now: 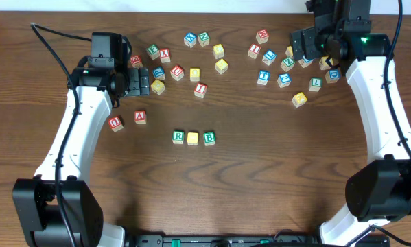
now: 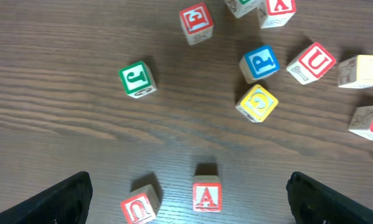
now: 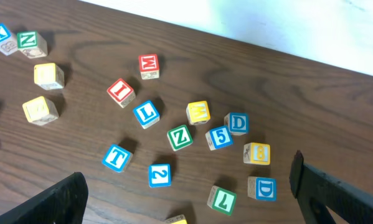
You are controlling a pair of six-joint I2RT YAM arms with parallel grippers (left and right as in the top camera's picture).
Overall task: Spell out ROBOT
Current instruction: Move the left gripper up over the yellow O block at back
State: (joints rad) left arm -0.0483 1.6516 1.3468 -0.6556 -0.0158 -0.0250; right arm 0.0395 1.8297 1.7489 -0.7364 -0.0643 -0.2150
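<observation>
1. Row of blocks [image 1: 193, 132]: three blocks stand side by side near the middle of the table [image 1: 260, 192]. The row's long axis runs left to right in the overhead view. The letters face up, with their tops toward the far edge.
2. Order in the row: green R block [image 1: 178, 137] at the left end, yellow block [image 1: 193, 138] in the middle with its letter too faint to read, and green B block [image 1: 208, 138] at the right end.
3. Left gripper [image 2: 186, 185]: the jaws are spread wide and hold nothing. It hovers over bare wood beside the red A block [image 2: 207, 194]. The left arm rises from the near edge, and its wrist is turned toward the table's centre.
4. Right gripper [image 3: 187, 180]: the jaws are spread wide and empty. It is over the scattered blocks at the far right, well apart from the row.
5. Blue T block [image 3: 116, 157]: it lies loose among those scattered blocks, face up, near the blue 2 block [image 3: 159, 175].
</observation>
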